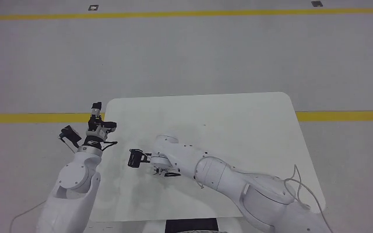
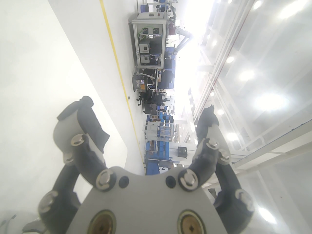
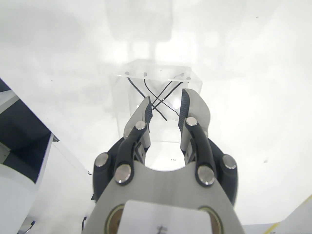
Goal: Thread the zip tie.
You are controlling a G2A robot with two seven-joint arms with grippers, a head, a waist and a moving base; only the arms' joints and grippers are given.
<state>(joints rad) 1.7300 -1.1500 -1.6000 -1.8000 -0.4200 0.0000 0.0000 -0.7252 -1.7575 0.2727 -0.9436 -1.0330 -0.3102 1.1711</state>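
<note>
A small clear box (image 3: 136, 74) stands on the white table (image 3: 243, 49). Thin black zip ties (image 3: 168, 91) run from holes in its top plate and cross one another. My right gripper (image 3: 165, 103) is open, its fingers on either side of the crossing ties; one tie runs right against a finger pad (image 3: 148, 110). In the top view the right gripper (image 1: 162, 171) points down near the table's front left. My left gripper (image 2: 146, 115) is open and holds nothing. It sits at the table's left edge, where the top view shows the left gripper (image 1: 100, 116) pointing away from the robot.
The white table (image 1: 233, 116) has rounded corners and bare surface to the right and rear. A yellow floor line (image 1: 332, 116) runs behind it. Past the table edge (image 2: 73, 49), the left wrist view looks into a room with racks and machines.
</note>
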